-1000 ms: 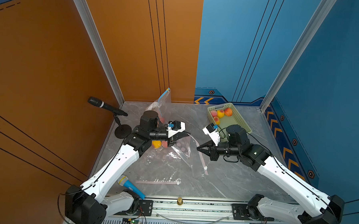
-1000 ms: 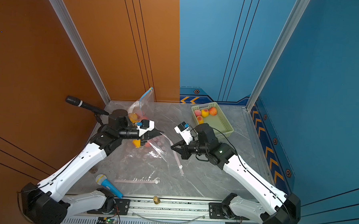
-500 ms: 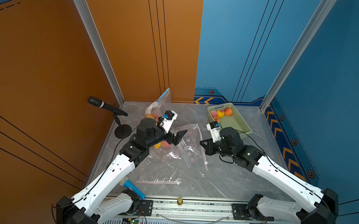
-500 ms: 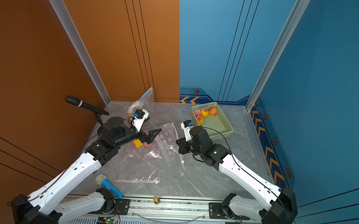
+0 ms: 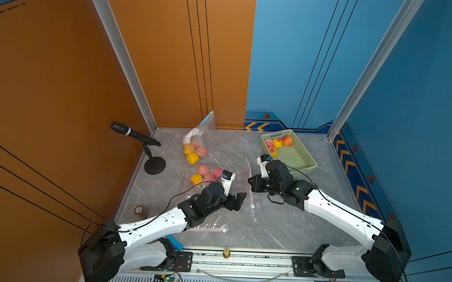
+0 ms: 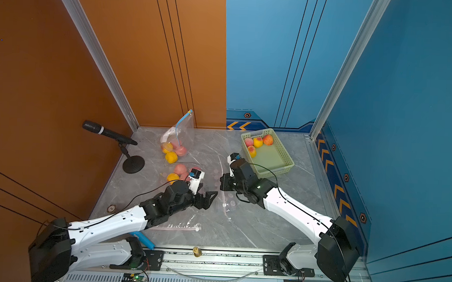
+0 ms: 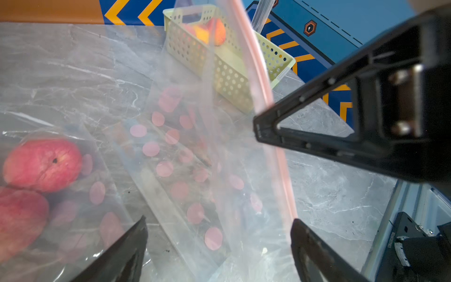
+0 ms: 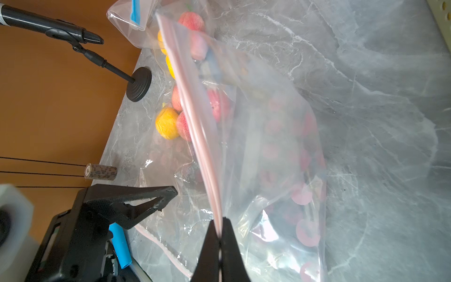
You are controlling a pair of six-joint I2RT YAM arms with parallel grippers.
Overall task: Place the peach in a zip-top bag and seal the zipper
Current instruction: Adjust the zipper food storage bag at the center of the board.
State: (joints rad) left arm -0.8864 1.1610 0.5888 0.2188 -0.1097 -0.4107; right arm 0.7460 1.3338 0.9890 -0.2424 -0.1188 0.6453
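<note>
A clear zip-top bag (image 5: 241, 173) with pink dots and a pink zipper strip (image 8: 195, 117) lies mid-table. My right gripper (image 5: 250, 183) (image 8: 220, 221) is shut on that strip and holds it up on edge. My left gripper (image 5: 239, 199) (image 7: 219, 221) is open just in front of the bag, empty, with plastic showing between its fingers. Several peaches (image 5: 205, 175) (image 7: 42, 164) lie left of the bag behind clear plastic. I cannot tell whether they are inside this bag.
A green basket (image 5: 304, 160) at the back right holds more peaches. A blue-zippered bag (image 5: 203, 130) of peaches stands at the back wall. A microphone (image 5: 133, 133) stands at the left. A flat bag (image 5: 208, 226), blue cylinder (image 5: 174, 242) and small roll (image 5: 138, 210) lie near the front.
My left gripper has opened and come down nearer the table. The right gripper has stayed shut on the zipper strip, moving lower and sideways.
</note>
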